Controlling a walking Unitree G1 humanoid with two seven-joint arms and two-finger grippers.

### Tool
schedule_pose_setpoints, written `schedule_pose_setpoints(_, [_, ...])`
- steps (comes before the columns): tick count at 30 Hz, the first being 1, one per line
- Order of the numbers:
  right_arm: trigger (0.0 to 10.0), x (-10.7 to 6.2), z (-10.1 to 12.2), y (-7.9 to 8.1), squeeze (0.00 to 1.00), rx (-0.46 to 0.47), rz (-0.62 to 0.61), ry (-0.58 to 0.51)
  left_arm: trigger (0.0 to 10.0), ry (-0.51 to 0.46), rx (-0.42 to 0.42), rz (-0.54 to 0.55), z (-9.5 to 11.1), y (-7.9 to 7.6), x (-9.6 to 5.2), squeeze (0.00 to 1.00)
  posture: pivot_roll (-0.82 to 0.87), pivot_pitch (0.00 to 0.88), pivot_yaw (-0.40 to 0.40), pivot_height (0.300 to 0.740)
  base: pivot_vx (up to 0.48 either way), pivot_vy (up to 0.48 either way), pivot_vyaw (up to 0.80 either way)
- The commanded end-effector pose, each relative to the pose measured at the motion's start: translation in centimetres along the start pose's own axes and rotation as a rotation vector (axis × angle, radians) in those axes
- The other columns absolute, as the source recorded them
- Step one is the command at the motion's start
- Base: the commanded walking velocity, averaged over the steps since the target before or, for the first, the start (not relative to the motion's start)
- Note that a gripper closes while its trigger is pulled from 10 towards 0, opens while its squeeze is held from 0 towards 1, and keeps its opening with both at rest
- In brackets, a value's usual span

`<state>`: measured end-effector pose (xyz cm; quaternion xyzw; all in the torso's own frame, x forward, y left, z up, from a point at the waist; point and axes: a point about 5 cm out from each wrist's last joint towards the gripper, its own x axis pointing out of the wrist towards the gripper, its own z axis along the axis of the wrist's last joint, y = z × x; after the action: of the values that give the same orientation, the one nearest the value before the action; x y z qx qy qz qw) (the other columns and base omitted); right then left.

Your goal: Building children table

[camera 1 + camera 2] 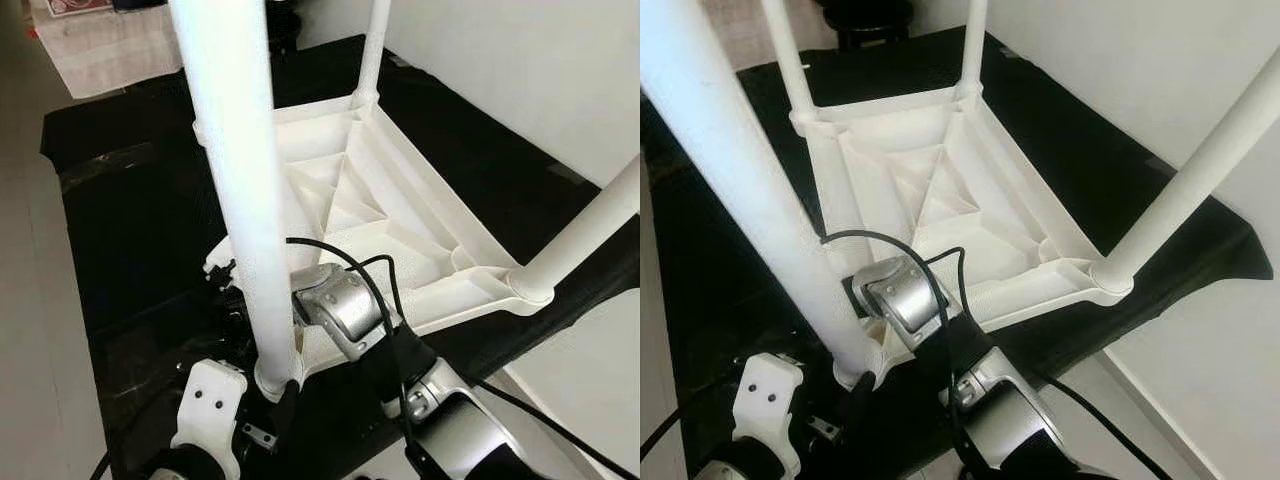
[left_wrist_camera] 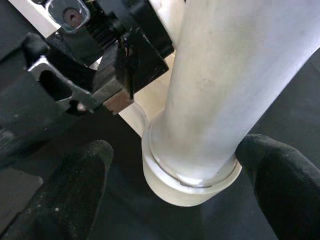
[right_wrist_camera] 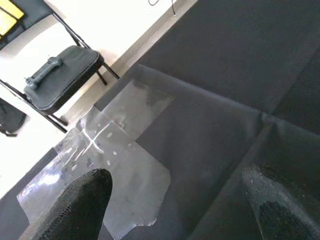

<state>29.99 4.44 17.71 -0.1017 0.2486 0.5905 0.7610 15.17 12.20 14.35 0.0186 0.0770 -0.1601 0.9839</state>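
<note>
Seating the near leg (image 1: 235,190) into the corner socket of the upturned tabletop (image 1: 400,215) on the black mat (image 1: 130,230); left gripper (image 2: 172,165) fingers spread astride its base, ungripped; right gripper (image 3: 175,200) released over mat; next, move both grippers away from the leg.

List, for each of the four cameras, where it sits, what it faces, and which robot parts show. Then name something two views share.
Left eye: head, looking down at the upturned table on the black mat; both arms show.
Right eye: head, same scene.
Left wrist: left arm, facing the near leg; left fingers spread around it.
Right wrist: right arm, facing mat and chair; right fingers apart.
Shared: near leg, eyes and left wrist.
</note>
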Motion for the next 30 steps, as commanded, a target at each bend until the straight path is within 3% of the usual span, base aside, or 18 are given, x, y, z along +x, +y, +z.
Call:
schedule_pose_setpoints(1, [10.0,0.2,-0.2,0.0,0.00,0.014,-0.008,-0.009,10.0,0.031,-0.002,0.014,-0.7,0.2,0.0,0.00,0.09,0.162,-0.047,0.740,0.000,0.000,0.00])
schedule_pose_setpoints(2, [10.0,-0.3,0.5,-0.7,0.00,0.024,-0.046,-0.085,10.0,0.031,0.003,0.008,-0.6,0.2,0.0,0.00,0.09,0.162,-0.047,0.740,0.000,0.000,0.00])
schedule_pose_setpoints(3, [10.0,-0.3,0.5,-0.7,0.00,0.024,-0.046,-0.085,10.0,0.031,0.003,0.008,-0.6,0.2,0.0,0.00,0.09,0.162,-0.047,0.740,0.000,0.000,0.00])
schedule_pose_setpoints(5, [10.0,-1.5,2.1,-2.0,0.00,0.047,-0.141,-0.257,10.0,0.027,0.012,0.006,-0.6,0.4,0.1,0.00,0.09,0.160,-0.045,0.740,0.000,0.000,0.00])
schedule_pose_setpoints(6, [10.0,-1.5,2.1,-2.0,0.00,0.047,-0.141,-0.257,10.0,0.027,0.012,0.006,-0.6,0.4,0.1,0.00,0.09,0.160,-0.045,0.740,0.000,0.000,0.00])
schedule_pose_setpoints(9, [10.0,-3.9,3.9,-3.9,0.00,0.120,-0.267,-0.478,10.0,0.004,0.030,0.048,-0.2,1.1,0.3,0.00,0.09,0.156,-0.040,0.740,0.000,0.000,0.00])
schedule_pose_setpoints(10, [10.0,-3.9,3.9,-3.9,0.00,0.120,-0.267,-0.478,10.0,0.004,0.030,0.048,-0.2,1.1,0.3,0.00,0.09,0.156,-0.040,0.740,0.000,0.000,0.00])
schedule_pose_setpoints(11, [10.0,-4.9,4.2,-4.5,0.00,0.150,-0.292,-0.562,10.0,-0.015,0.039,0.079,0.0,1.6,0.4,0.00,0.08,0.153,-0.037,0.740,0.000,0.000,0.00])
schedule_pose_setpoints(13, [10.0,-4.9,4.2,-4.5,0.00,0.150,-0.292,-0.562,10.0,-0.015,0.039,0.079,0.0,1.6,0.4,0.00,0.08,0.153,-0.037,0.740,0.000,0.000,0.00])
schedule_pose_setpoints(14, [10.0,-6.1,4.1,-5.2,0.00,0.160,-0.331,-0.638,10.0,-0.043,0.034,0.128,0.5,2.3,0.4,0.00,0.08,0.152,-0.036,0.740,0.000,0.000,0.00])
schedule_pose_setpoints(18, [10.0,-7.1,3.6,-5.9,0.00,0.172,-0.361,-0.671,10.0,-0.063,0.030,0.194,0.8,3.1,0.3,0.00,0.09,0.150,-0.035,0.740,0.000,0.000,0.00])
schedule_pose_setpoints(21, [10.0,-9.3,0.4,-7.3,0.00,0.168,-0.463,-0.649,10.0,-0.036,-0.015,0.474,0.2,5.8,-1.1,0.00,0.10,0.151,-0.031,0.740,0.000,0.000,0.00])
schedule_pose_setpoints(22, [10.0,-9.3,0.4,-7.3,0.00,0.168,-0.463,-0.649,10.0,-0.036,-0.015,0.474,0.2,5.8,-1.1,0.00,0.10,0.151,-0.031,0.740,0.000,0.000,0.00])
schedule_pose_setpoints(24, [10.0,-10.7,-2.2,-8.2,0.00,0.169,-0.560,-0.601,10.0,0.028,-0.050,0.522,-0.9,5.6,-2.1,0.00,0.10,0.151,-0.027,0.740,0.000,0.000,0.00])
schedule_pose_setpoints(27, [10.0,-11.2,-3.1,-8.5,0.00,0.174,-0.594,-0.589,10.0,0.044,-0.058,0.524,-1.2,5.3,-2.4,0.00,0.10,0.151,-0.027,0.740,0.000,0.000,0.00])
schedule_pose_setpoints(30, [10.0,-12.0,-4.3,-8.5,0.00,0.168,-0.634,-0.587,10.0,0.048,-0.002,0.486,-1.2,4.4,-2.1,0.00,0.09,0.146,-0.020,0.740,0.000,0.000,0.00])
